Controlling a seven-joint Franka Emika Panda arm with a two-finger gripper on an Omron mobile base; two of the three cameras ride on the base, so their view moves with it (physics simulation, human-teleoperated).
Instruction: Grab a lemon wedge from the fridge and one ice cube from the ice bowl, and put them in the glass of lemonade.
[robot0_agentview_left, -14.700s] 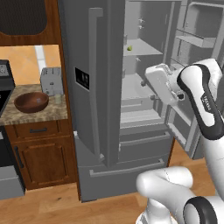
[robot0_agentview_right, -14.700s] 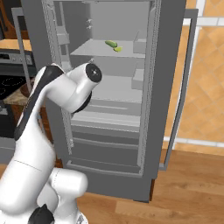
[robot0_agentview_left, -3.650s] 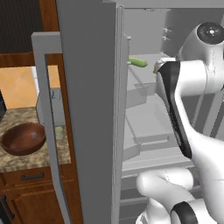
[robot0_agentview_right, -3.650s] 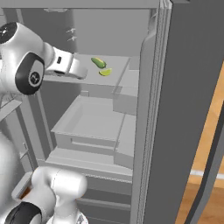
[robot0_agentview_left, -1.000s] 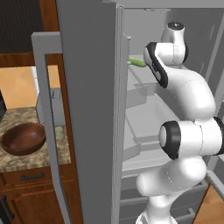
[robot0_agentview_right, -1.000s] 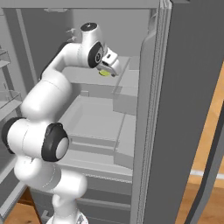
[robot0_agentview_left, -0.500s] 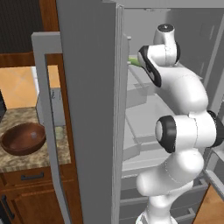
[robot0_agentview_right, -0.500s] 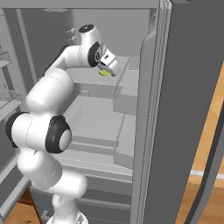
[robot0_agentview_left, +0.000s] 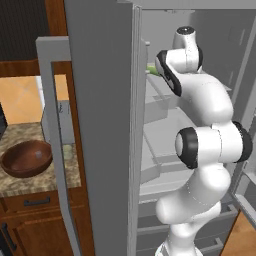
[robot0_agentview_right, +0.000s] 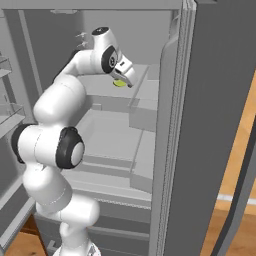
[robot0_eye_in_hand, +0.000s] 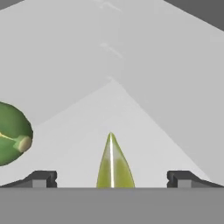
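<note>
The fridge (robot0_agentview_left: 100, 100) stands with its doors open, and my arm reaches onto an upper shelf. In the hand view the yellow-green lemon wedge (robot0_eye_in_hand: 111, 164) lies on the shelf, edge up, centred between my spread fingertips (robot0_eye_in_hand: 42, 178). My gripper (robot0_eye_in_hand: 111, 180) is open and holds nothing. From the right base view the gripper (robot0_agentview_right: 125, 77) hovers just over the lemon wedge (robot0_agentview_right: 119, 83). The dark wooden ice bowl (robot0_agentview_left: 27, 157) rests on the stone counter left of the fridge. The small pale glass of lemonade (robot0_agentview_left: 68, 151) stands just right of the bowl, behind the door handle.
A long green vegetable (robot0_eye_in_hand: 11, 133) lies on the same shelf, left of the wedge. The open left fridge door (robot0_agentview_left: 55, 130) stands between the shelves and the counter. The right door (robot0_agentview_right: 215, 110) hems in the other side. Grey drawers (robot0_agentview_right: 112, 135) sit below the shelf.
The hand has pushed a little deeper along the shelf toward the wedge, and the upper arm has swung further into the fridge. The jaws stay wide.
</note>
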